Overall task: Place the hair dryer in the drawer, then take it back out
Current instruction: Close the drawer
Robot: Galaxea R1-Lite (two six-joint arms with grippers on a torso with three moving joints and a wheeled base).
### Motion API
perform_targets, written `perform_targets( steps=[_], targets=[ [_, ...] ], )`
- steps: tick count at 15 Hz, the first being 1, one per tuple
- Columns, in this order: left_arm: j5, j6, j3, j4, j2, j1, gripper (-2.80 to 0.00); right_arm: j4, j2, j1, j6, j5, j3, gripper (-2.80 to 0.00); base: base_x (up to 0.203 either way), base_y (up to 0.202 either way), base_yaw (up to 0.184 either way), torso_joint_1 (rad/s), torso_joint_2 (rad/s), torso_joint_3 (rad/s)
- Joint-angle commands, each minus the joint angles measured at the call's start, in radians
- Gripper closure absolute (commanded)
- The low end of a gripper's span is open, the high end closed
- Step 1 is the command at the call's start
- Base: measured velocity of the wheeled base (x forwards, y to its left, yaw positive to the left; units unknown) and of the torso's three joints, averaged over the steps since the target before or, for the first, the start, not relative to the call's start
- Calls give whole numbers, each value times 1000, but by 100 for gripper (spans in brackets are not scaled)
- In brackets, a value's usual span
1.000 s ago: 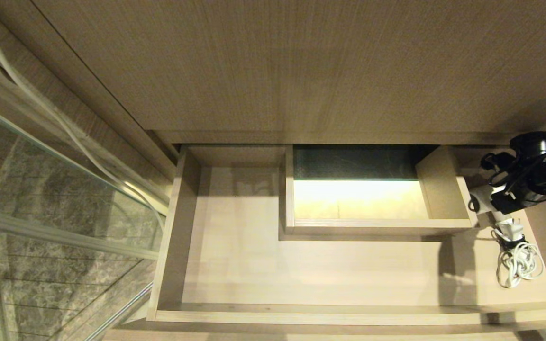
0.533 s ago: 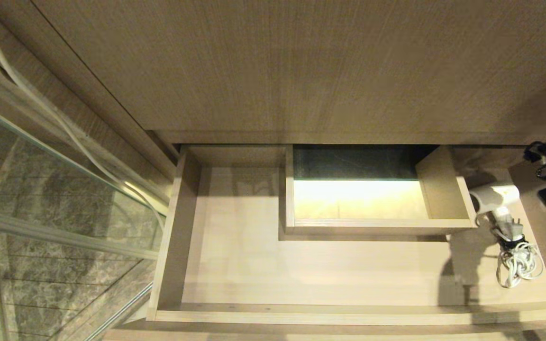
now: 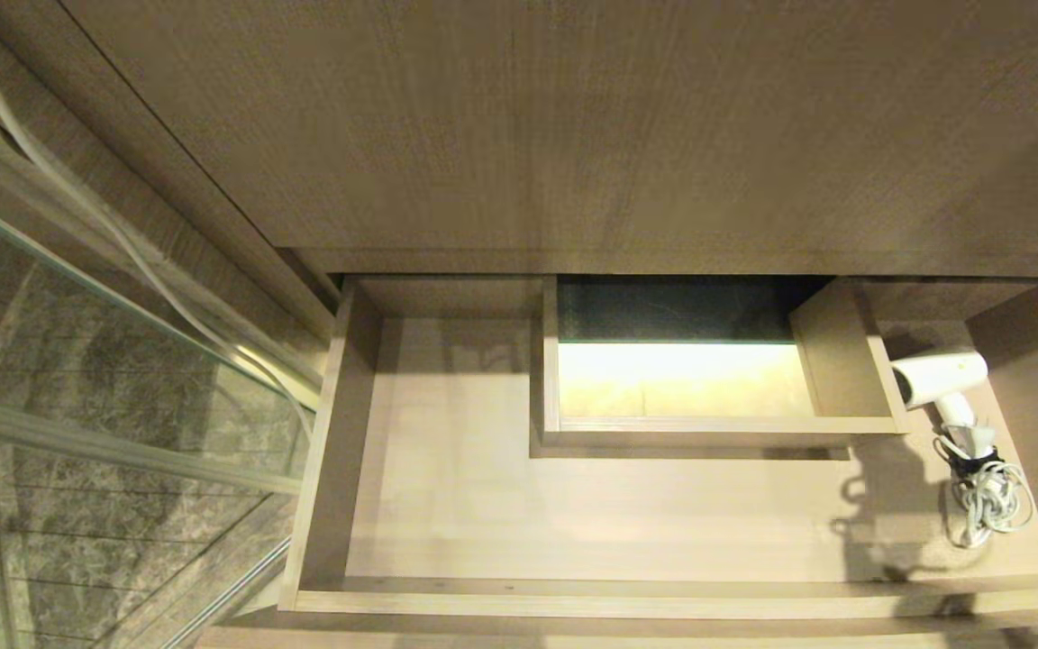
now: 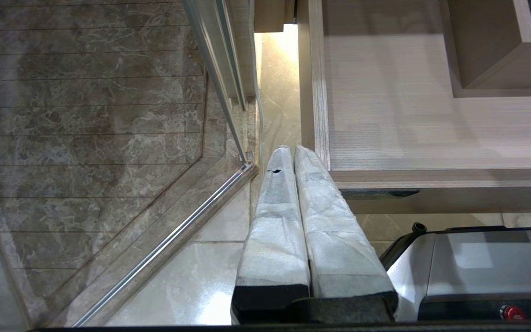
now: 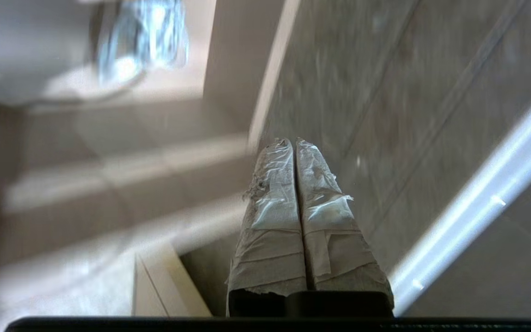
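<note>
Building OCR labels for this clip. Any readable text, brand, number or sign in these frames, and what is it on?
None readable.
hair dryer: white body, no lettering shows.
drawer: plain wood grain, no label.
red button on the robot's base: no legible marking.
Right wrist view: blurred, nothing to read.

The right gripper [image 5: 292, 144] has let go of the hair dryer [image 3: 941, 374], left the head view, and closed; its blurred wrist view seemingly shows it beyond the drawer [image 3: 573, 595].
</note>
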Motion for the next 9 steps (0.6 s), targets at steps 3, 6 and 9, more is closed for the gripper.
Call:
perform_targets(
  steps=[3,6,9],
  targets=[
    [0,0,-1,0,0,0,0,168,-362,-1,-35,-17,203,0,0,0,0,0,0,0],
    [0,0,0,0,0,0,0,298,-472,-1,-6,-64,349,0,0,0,0,0,0,0],
    [0,0,-1,0,0,0,0,296,-473,0,93,-72,461,0,0,0,0,0,0,0]
  ],
)
